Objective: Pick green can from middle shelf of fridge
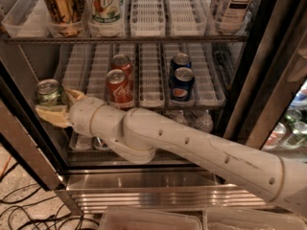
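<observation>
My gripper [58, 105] sits at the left front corner of the middle shelf [151, 75], fingers closed round the green can [48, 91]. Hard on its left runs the dark door edge [24, 109] of the fridge [259, 80]. Close on its right stand two red cola cans [119, 86]. Above it the upper shelf rail [144, 40] caps the gap. Straight back toward me, past the shelf front, the way is open.
</observation>
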Controlling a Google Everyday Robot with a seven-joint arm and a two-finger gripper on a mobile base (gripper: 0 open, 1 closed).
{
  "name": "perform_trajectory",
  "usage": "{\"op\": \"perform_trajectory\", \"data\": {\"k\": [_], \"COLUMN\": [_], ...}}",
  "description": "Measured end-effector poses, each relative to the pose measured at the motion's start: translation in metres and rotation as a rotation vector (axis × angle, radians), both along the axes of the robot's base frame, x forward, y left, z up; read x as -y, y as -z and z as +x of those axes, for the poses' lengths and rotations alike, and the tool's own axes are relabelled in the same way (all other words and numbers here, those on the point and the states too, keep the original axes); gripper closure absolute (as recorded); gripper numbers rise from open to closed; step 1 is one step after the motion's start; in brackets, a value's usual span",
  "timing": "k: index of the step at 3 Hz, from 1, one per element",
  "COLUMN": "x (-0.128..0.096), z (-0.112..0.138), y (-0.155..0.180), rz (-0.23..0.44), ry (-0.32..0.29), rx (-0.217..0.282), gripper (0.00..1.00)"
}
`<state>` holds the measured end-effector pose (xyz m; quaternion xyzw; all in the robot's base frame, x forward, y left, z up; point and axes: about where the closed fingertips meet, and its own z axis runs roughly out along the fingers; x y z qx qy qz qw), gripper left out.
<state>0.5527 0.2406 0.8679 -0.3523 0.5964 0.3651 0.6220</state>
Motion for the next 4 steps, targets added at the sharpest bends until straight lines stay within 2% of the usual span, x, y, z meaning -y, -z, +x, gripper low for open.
{"op": "perform_trajectory", "data": {"k": [1,2,3,4], "x": [0.01,0.019,0.031,0.051], "z": [-0.001,-0.021,-0.059,-0.096], "y": [0.01,0.01,0.001,-0.011], "rz": [0.024,0.039,0.034,-0.002], "ry": [-0.1,-0.22,-0.312,-0.308], "rx": [-0.061,-0.083,-0.089,-0.098], "gripper": [1.0,1.0,1.0,1.0]}}
